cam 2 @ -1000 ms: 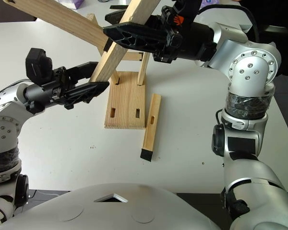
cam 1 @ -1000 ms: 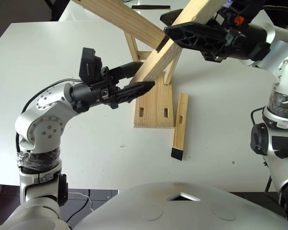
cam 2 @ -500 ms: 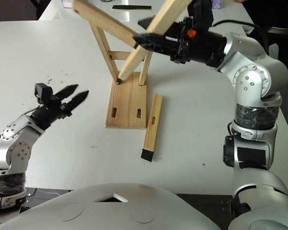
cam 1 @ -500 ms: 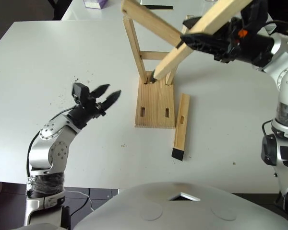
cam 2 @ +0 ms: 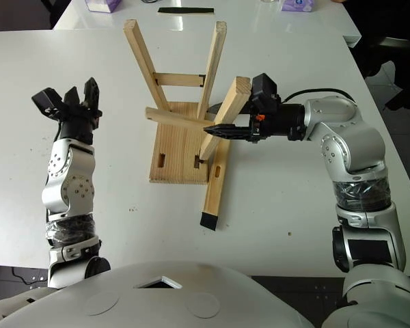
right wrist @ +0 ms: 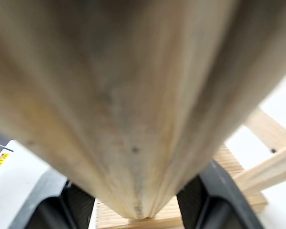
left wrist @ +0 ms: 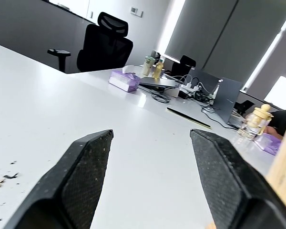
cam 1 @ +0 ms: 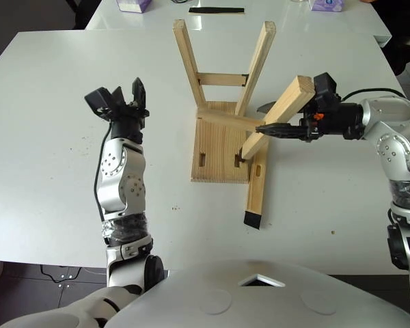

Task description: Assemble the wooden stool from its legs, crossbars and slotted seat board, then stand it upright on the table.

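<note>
The slotted seat board (cam 1: 219, 167) is a flat rectangle of pale, grained wood. It lies on the smooth white table (cam 1: 55, 150), with two small rectangular slots cut near its nearer end.

Two upright legs (cam 1: 188, 65) stand at the far end of the board. They are square-section wooden bars that lean slightly apart toward the top, and a short crossbar (cam 1: 222, 79) joins them partway up.

A second bar (cam 1: 222, 119) runs across above the board, from beside the left upright leg to the tilted leg (cam 1: 290, 99). Whether it is fixed at either end cannot be told.

The right gripper (cam 1: 263, 128) pinches the tilted leg between its long black fingers (right wrist: 205, 195), one on each side face. The lower end of this leg meets the board at the right-hand slot (its seating depth cannot be judged). The upper end slants away toward the right arm.

A loose leg (cam 1: 257, 181) lies flat on the table just beside the board's right edge. It has one oblong slot at mid-length and a black cap (cam 1: 251, 220) on its nearer end.

The left gripper (cam 1: 128, 92) is raised above the table, well apart from the stool parts. Its fingers (left wrist: 86, 157), faced with finely textured black pads, are spread and hold nothing.
</note>
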Controlling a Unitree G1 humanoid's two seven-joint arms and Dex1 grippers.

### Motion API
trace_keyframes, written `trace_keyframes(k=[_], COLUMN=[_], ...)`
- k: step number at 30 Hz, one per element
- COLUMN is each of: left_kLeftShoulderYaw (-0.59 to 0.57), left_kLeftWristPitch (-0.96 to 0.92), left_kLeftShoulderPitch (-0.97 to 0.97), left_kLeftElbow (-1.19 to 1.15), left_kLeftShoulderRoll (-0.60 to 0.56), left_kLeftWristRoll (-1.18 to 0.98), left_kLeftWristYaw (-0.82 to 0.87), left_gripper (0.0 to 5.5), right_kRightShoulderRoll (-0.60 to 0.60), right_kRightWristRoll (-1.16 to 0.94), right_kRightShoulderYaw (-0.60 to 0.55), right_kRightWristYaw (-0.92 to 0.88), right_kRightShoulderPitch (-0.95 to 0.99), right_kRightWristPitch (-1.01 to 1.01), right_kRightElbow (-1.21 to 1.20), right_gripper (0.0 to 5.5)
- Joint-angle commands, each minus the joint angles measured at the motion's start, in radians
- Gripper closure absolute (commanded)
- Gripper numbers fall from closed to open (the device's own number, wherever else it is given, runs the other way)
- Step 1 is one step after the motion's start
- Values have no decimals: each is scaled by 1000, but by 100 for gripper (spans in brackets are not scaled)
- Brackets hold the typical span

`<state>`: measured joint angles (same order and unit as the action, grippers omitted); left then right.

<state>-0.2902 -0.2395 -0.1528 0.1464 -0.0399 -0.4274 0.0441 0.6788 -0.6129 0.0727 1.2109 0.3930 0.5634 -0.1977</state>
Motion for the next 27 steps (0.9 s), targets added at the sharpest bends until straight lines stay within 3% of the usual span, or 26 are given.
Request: trace_keyframes(k=[1,27], left_kLeftShoulderYaw=[-12,-3], left_kLeftWristPitch=[13,68], left_kLeftShoulderPitch=[7,29], left_kLeftElbow=[-13,-54], left_kLeftShoulderRoll=[-20,15], left_kLeftWristRoll=[24,29], left_kLeftWristYaw=[-3,-44], left_gripper=[250,250], right_kRightShoulderRoll=[14,-32], right_kRightWristRoll=[-19,124], right_kRightShoulderYaw=[-12,58], right_kRightWristYaw=[4,24], right_kRightShoulderPitch=[-17,122], right_kRightWristPitch=[17,-115], right_kRightElbow=[-37,134], right_gripper=[346,346])
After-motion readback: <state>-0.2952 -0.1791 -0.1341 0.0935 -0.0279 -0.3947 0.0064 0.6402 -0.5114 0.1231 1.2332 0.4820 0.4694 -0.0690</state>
